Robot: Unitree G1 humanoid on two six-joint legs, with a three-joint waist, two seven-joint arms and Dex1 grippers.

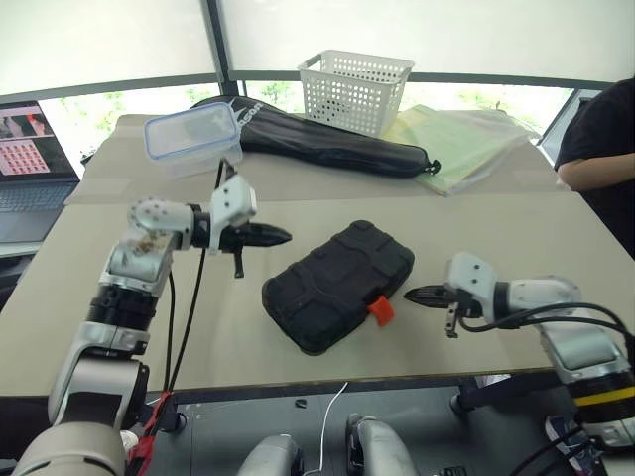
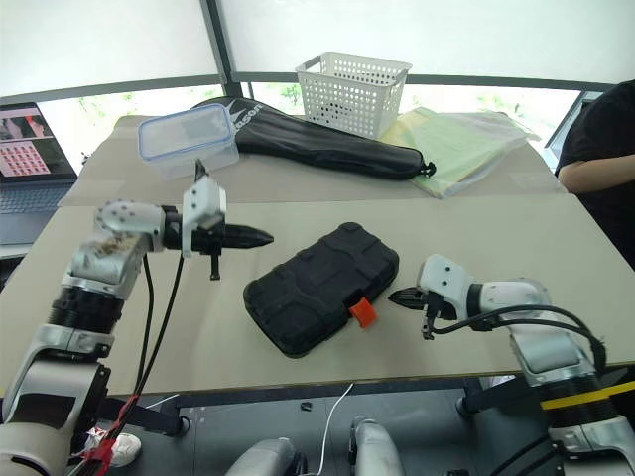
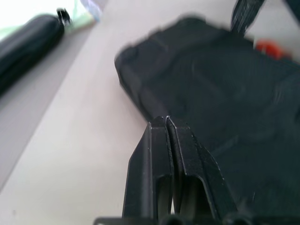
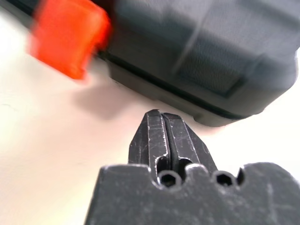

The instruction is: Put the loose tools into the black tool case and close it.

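Observation:
The black tool case (image 1: 337, 283) lies shut on the beige table, its small orange latch (image 1: 380, 310) facing the front right. No loose tools are in view. My left gripper (image 1: 283, 236) is shut and empty. It hovers just left of the case's far corner and points right; the left wrist view has its tips (image 3: 166, 119) over the lid. To the right of the latch, my right gripper (image 1: 409, 294) is shut on nothing and points left, a short gap from the case. The right wrist view shows the gripper (image 4: 159, 114) low over the table, close in front of the case's edge.
A long black fabric bag (image 1: 327, 144) lies across the back, with a white basket (image 1: 355, 87) behind it. A clear lidded box (image 1: 191, 134) stands back left, yellow-green sheets (image 1: 466, 144) back right. A laptop (image 1: 30, 149) is far left, a person's arm (image 1: 600, 134) far right.

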